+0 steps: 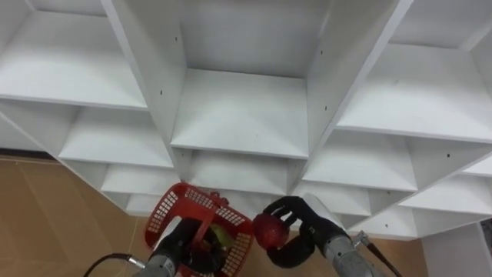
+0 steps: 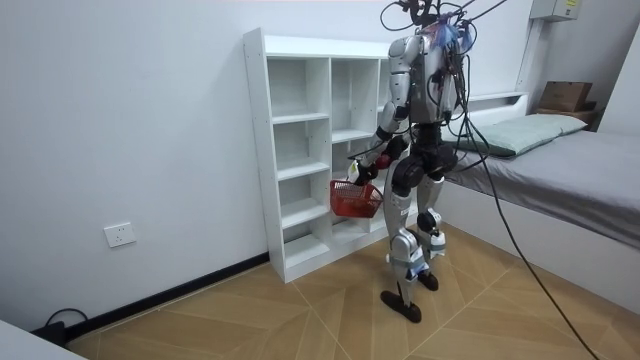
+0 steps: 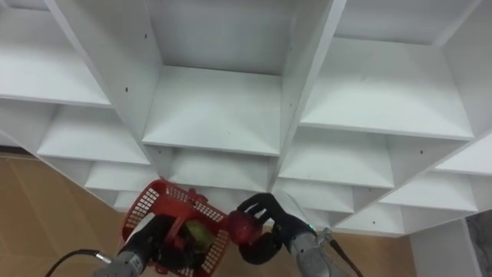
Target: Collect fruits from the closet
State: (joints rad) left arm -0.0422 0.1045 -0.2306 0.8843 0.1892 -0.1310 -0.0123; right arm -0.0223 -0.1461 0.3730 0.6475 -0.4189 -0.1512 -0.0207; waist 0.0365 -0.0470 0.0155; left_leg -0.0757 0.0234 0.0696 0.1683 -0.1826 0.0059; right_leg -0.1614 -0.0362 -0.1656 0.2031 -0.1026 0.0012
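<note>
My right hand (image 1: 296,227) (image 3: 269,223) is curled round a red apple (image 1: 267,230) (image 3: 243,228), held just right of the red mesh basket (image 1: 173,206) (image 3: 150,201). My left hand (image 1: 184,245) (image 3: 157,240) grips the basket's handle and holds it low in front of the closet. A yellow-green fruit (image 1: 221,236) (image 3: 197,232) lies inside the basket. In the room view I stand facing the white closet (image 2: 300,150) with the basket (image 2: 355,199) at hip height.
The closet's white shelves (image 1: 242,115) stand bare, split by upright dividers. Wooden floor (image 1: 46,223) shows at lower left. A bed (image 2: 560,160) stands behind me in the room view, and a wall socket (image 2: 119,235) sits low on the wall.
</note>
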